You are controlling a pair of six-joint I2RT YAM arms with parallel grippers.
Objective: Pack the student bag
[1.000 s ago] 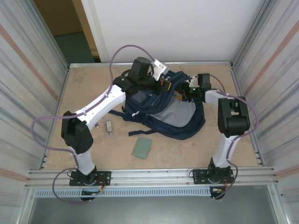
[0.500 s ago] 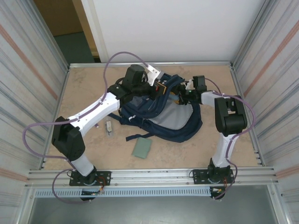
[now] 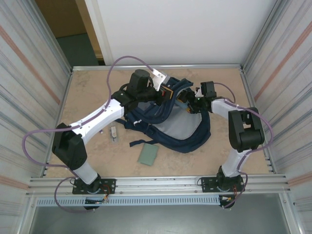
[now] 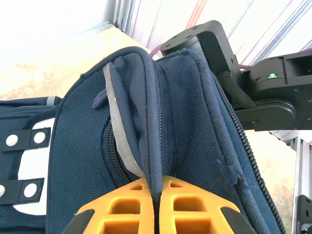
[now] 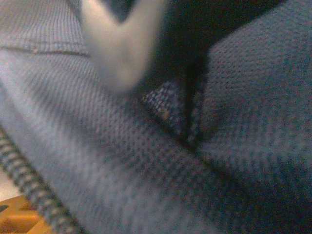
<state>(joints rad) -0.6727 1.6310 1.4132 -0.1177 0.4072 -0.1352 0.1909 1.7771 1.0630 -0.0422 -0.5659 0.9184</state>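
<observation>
Lying toward the back of the table (image 3: 87, 97), the navy backpack (image 3: 180, 131) had a fold of its top edge pinched tight in the jaws of the left gripper (image 4: 157, 195), while the right gripper (image 3: 194, 102) pressed into the fabric, its jaws part open.

Left arm (image 3: 97, 117) swung its elbow out to the near left, right arm (image 3: 246, 129) sagged rightward (only slightly), and the student bag (image 3: 180, 131) bunched up at its far end.
</observation>
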